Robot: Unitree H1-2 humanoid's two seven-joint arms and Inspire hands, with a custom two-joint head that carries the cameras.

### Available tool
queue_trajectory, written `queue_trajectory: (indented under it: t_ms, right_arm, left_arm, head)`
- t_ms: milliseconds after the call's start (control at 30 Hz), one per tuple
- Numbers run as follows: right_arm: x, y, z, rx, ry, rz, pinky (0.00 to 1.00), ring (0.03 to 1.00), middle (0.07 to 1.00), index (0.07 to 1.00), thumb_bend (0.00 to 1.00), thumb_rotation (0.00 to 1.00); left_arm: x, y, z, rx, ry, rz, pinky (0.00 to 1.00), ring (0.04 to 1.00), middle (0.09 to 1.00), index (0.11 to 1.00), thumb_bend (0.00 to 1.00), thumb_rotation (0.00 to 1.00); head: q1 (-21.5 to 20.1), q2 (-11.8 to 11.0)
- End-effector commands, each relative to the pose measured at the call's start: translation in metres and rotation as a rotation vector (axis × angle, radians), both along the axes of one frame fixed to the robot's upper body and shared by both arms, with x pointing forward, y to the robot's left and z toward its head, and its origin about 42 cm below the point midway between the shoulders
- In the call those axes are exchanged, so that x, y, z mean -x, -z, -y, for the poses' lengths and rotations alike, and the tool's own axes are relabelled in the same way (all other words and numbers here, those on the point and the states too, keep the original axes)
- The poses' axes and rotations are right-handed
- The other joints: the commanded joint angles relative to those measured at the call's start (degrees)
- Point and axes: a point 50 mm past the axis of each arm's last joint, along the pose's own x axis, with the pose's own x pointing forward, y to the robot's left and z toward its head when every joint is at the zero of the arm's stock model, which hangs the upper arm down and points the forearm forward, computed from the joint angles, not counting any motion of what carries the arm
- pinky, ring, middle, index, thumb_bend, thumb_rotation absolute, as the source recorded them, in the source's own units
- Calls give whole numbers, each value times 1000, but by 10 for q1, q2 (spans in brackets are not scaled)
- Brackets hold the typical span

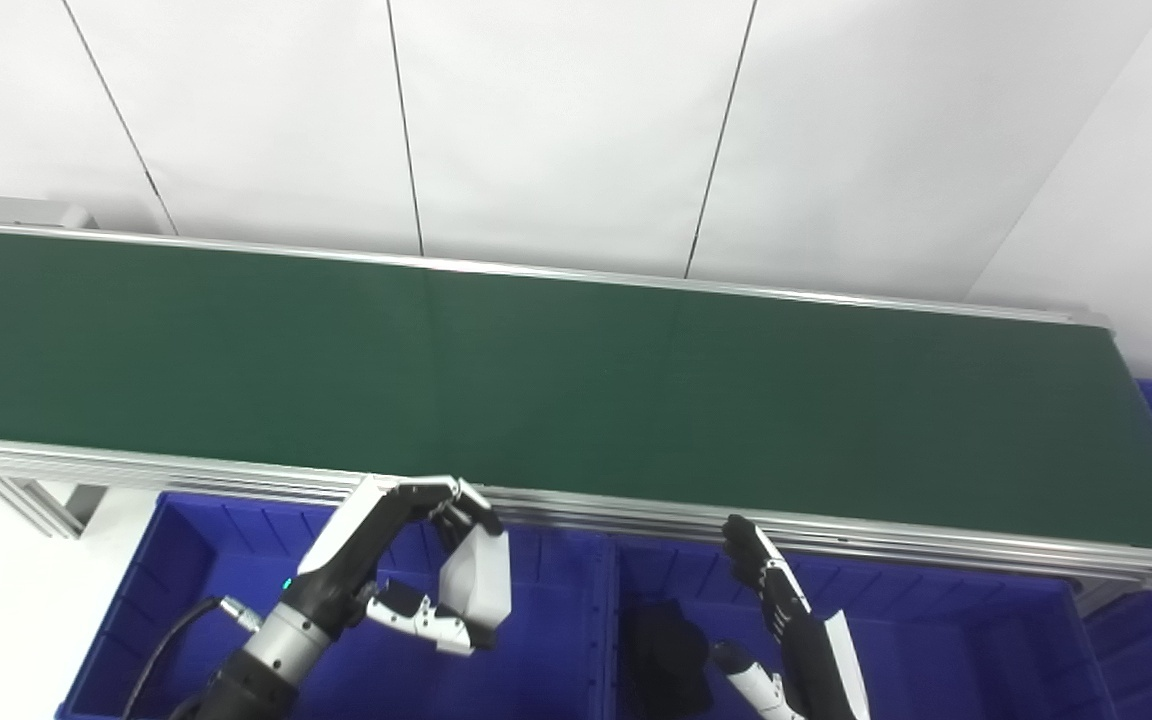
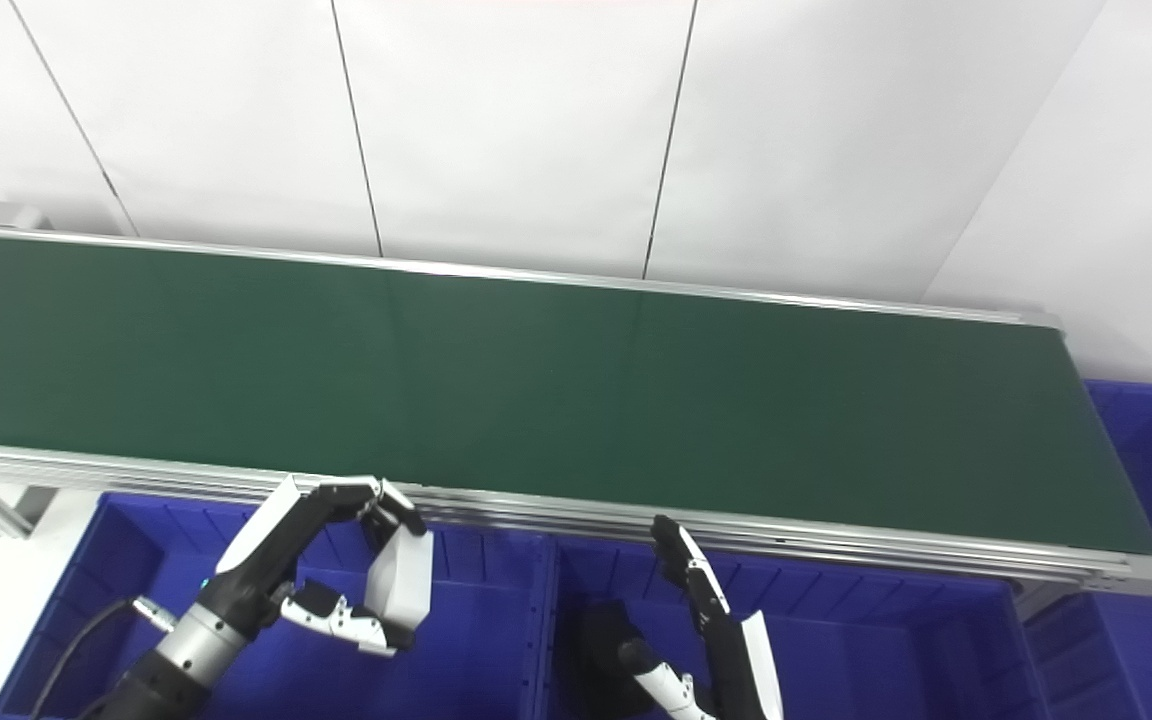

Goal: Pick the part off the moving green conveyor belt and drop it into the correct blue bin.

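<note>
Belt [image 1: 576,400] bare, no part on it. L hand [image 1: 416,560] curled, holding a white part, over left bin [image 1: 166,560]; R hand [image 1: 786,620] fingers apart, empty, over middle bin [image 1: 936,620], dark item [image 1: 671,650] inside. R hand prob. staged near belt edge for quick grab.

Lighting is bright, even and diffuse, apparently from overhead. The white wall [image 1: 556,120] across the upper frame is near overexposed, its panel seams still legible. The green belt [image 1: 536,380] reads dark and matte, with a faint sheen at mid-frame. A thin glare line runs along the far metal rail [image 1: 536,270]. Shadows are soft, deepest inside the blue bins [image 1: 556,640] at the lower edge. Focus is slightly soft throughout; straight edges bow mildly toward the corners.
</note>
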Motion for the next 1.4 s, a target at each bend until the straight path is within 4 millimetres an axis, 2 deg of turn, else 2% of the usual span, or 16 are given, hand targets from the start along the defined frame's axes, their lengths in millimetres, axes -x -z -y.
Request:
queue_trajectory:
  t_ms: [0, 67, 200, 300, 333, 367, 400, 467, 567, 633, 733, 767, 867, 1033, 1200, 1367]
  right_arm:
    - [-5, -14, -4, -20, -6, 96, 848, 889, 894, 901, 750, 816]
    - [-5, -15, -5, -15, -1, 102, 840, 883, 890, 898, 753, 818]
    - [-5, -16, -5, -17, -2, 104, 854, 890, 896, 901, 764, 826]
    - [-5, -17, -5, -24, -3, 104, 849, 887, 891, 896, 758, 819]
    - [-5, -17, -5, -28, -2, 102, 858, 892, 893, 897, 762, 819]
    - [-4, -17, -5, -29, 0, 102, 861, 893, 893, 897, 768, 819]
    - [-4, -17, -5, -28, 1, 103, 861, 891, 890, 896, 773, 821]
    - [-3, -18, -6, -26, 0, 104, 860, 893, 894, 898, 771, 821]
    - [-3, -18, -7, -25, -1, 105, 860, 894, 896, 901, 769, 823]
    - [-3, -19, -7, -34, 0, 104, 855, 892, 896, 901, 764, 817]
    - [-2, -19, -7, -31, -2, 106, 845, 887, 895, 901, 761, 816]
    - [-3, -19, -7, -27, 1, 108, 839, 883, 893, 898, 760, 814]
    - [-3, -19, -9, -26, -4, 108, 839, 887, 899, 902, 765, 816]
    - [-1, -19, -9, -6, -15, 110, 839, 885, 902, 907, 770, 808]
    - [1, -19, -8, 7, -22, 110, 821, 875, 899, 906, 774, 800]
    - [4, -18, -8, -2, -13, 102, 820, 871, 892, 900, 773, 788]
  left_arm:
    - [-2, -3, 1, -32, 28, 53, 360, 390, 499, 536, 494, 0]
    - [1, 2, 3, -65, 39, 48, 360, 390, 504, 535, 494, 0]
    - [3, 14, 8, -149, 77, 33, 251, 396, 509, 496, 497, 0]
    - [2, 21, 14, -251, 93, 8, 328, 419, 467, 542, 493, 0]
    - [2, 24, 16, -299, 92, -22, 373, 416, 504, 536, 492, 0]
    - [2, 27, 17, -351, 89, -56, 450, 537, 642, 518, 497, 28]
    - [2, 28, 18, -390, 87, -83, 542, 660, 774, 714, 551, 121]
    - [1, 30, 21, -449, 84, -103, 725, 803, 859, 831, 646, 309]
    - [2, 31, 23, -480, 68, -123, 845, 873, 894, 883, 708, 415]
    - [5, 29, 23, -428, 35, -130, 857, 894, 911, 901, 734, 433]
    - [11, 23, 21, -233, -33, -183, 715, 829, 939, 928, 773, 459]
    - [13, 20, 21, -183, -41, -181, 730, 835, 944, 938, 795, 532]
    - [22, 11, 23, 5, -59, -158, 829, 894, 944, 941, 821, 587]
    - [34, 5, 34, 300, -55, -92, 857, 899, 917, 906, 802, 549]
    - [41, 3, 49, 415, -88, -86, 821, 861, 884, 880, 804, 513]
    - [49, 17, 52, 464, -127, -147, 830, 859, 873, 870, 848, 563]
  head:
    - [1, 1]
    - [-1, 3]
    - [-3, 8]
    - [-1, 11]
    - [-2, 11]
    - [-2, 11]
    - [-3, 11]
    - [-4, 12]
    - [-4, 12]
    - [-4, 13]
    - [-4, 12]
    - [-4, 12]
    - [-10, 9]
    - [-15, 6]
    - [-20, 5]
    - [-19, 4]
